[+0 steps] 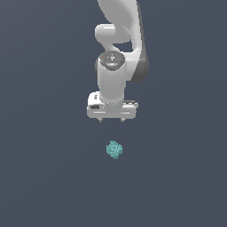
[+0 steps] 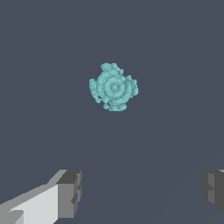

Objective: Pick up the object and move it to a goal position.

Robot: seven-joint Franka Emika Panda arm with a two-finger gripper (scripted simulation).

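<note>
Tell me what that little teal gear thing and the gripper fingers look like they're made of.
Teal piece: probably matte plastic, with flat colour, no shine and a blocky, ridged surface. Fingers: dull dark grey pads, perhaps rubber, on a smooth white body. It is a render, so both are guesses.

Panda arm (image 1: 116, 75), ext. view: smooth white rounded shells w/ dark grey bands along the link edges. Round dark grey cap on the upper joint face, w/ a small red mark and pale specks on it. Below, a white cylindrical wrist section meets a wide, flat white hand block w/ a small dark slot on one side. Gripper (image 1: 111, 119): two short grey finger stubs under the block. Wrist view: fingertips (image 2: 70, 193) are blocky, mid-grey, w/ ridged inner pads; one is carried on a white angular mount.
</note>
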